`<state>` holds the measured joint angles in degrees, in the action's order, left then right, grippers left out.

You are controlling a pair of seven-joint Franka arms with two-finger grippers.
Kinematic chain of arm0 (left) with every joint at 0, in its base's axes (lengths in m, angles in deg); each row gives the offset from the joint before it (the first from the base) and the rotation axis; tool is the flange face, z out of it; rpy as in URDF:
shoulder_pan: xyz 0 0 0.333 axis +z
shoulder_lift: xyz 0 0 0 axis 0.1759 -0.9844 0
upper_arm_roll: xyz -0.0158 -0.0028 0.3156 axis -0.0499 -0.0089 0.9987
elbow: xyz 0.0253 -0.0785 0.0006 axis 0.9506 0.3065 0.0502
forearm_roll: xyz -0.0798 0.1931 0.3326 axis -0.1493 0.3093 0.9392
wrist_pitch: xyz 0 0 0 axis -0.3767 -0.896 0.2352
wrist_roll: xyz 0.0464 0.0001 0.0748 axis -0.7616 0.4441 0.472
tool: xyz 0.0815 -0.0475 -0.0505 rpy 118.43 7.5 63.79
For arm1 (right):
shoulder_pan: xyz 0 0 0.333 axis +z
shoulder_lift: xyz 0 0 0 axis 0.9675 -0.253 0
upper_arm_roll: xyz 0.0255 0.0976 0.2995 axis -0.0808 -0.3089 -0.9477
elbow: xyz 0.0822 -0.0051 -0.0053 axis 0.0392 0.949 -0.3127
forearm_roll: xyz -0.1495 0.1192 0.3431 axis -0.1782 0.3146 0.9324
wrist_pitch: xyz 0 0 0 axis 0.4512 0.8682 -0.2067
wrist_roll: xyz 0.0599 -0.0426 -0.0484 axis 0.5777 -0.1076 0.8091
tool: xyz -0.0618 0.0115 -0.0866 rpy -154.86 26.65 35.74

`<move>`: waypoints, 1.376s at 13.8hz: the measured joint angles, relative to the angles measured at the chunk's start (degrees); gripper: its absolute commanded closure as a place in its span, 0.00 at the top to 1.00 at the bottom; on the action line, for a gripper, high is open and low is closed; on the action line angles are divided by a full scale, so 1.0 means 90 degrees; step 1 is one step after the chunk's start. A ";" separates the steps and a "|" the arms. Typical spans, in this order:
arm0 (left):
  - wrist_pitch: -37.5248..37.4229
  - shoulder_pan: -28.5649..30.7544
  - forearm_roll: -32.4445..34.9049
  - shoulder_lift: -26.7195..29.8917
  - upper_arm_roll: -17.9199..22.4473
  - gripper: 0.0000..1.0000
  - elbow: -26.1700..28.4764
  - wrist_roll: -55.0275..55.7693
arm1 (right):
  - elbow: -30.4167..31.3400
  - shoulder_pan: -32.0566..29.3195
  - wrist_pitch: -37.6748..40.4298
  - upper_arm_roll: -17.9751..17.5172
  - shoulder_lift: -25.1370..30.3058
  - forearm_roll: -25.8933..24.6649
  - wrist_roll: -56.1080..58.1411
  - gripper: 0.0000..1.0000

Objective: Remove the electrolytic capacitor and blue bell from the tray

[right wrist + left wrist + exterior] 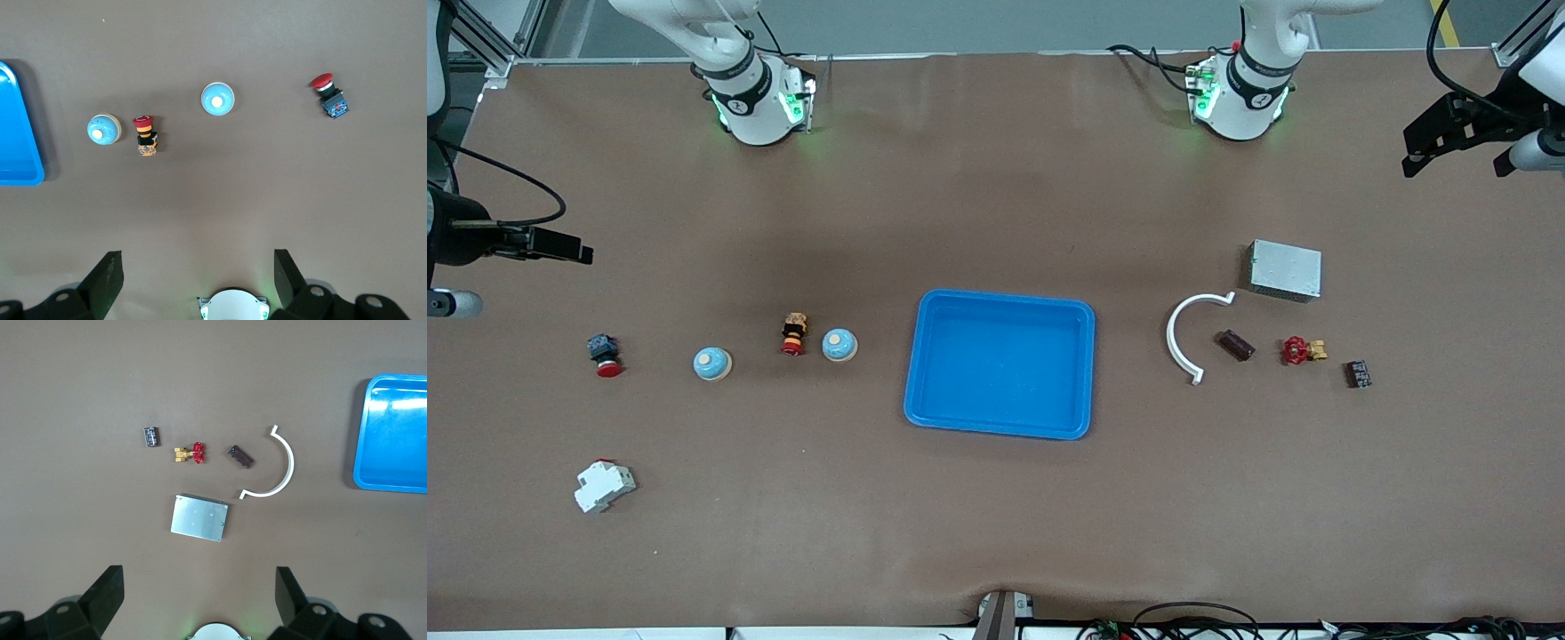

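Observation:
The capacitor [1237, 346] [240, 456], a small dark brown cylinder, lies on the table toward the left arm's end, beside a white curved piece [1183, 333]. Two blue dome bells [839, 345] [712, 364] stand toward the right arm's end; the right wrist view shows both bells [103, 129] [217, 99]. A blue tray [1087, 373] sits at the table's middle with nothing in it. My left gripper [1427, 142] [200, 580] hangs high over the left arm's end, open and holding nothing. My right gripper [574, 249] [197, 257] hangs over the right arm's end, likewise open.
Around the capacitor lie a red-handled brass valve [1303, 350], a small black component [1358, 374] and a grey metal box [1285, 269]. Between the bells stands a red-capped button [793, 333]. Another red button [605, 354] and a white breaker [604, 485] lie toward the right arm's end.

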<state>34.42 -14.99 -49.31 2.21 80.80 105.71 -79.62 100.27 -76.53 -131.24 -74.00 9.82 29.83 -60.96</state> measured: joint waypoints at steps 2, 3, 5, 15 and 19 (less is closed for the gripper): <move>0.0025 0.0000 0.0000 0.0000 0.0000 1.00 -0.0001 0.0000 | -0.0008 0.0018 0.0000 -0.0015 -0.0004 0.0000 -0.0004 1.00; 0.0060 0.0000 0.0000 0.0000 0.0000 1.00 -0.0002 0.0000 | -0.0015 0.0017 0.0000 -0.0014 -0.0005 -0.0003 -0.0004 1.00; 0.0086 0.0001 0.0000 0.0000 0.0000 1.00 -0.0002 0.0000 | -0.0064 0.0017 -0.0009 -0.0011 -0.0005 -0.0008 -0.0007 1.00; 0.0094 0.0017 0.0000 0.0000 0.0005 1.00 -0.0003 0.0000 | -0.0294 -0.0014 -0.0206 0.0063 -0.0006 -0.0060 -0.0019 1.00; 0.0095 0.0063 0.0000 0.0000 0.0015 1.00 -0.0003 0.0000 | -0.0294 -0.0095 -0.0285 0.0080 -0.0032 -0.0065 -0.0023 1.00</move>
<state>35.27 -14.43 -49.31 2.22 80.93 105.68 -79.62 97.63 -77.39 -133.81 -73.28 9.53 29.24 -61.17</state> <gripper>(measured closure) 0.000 0.000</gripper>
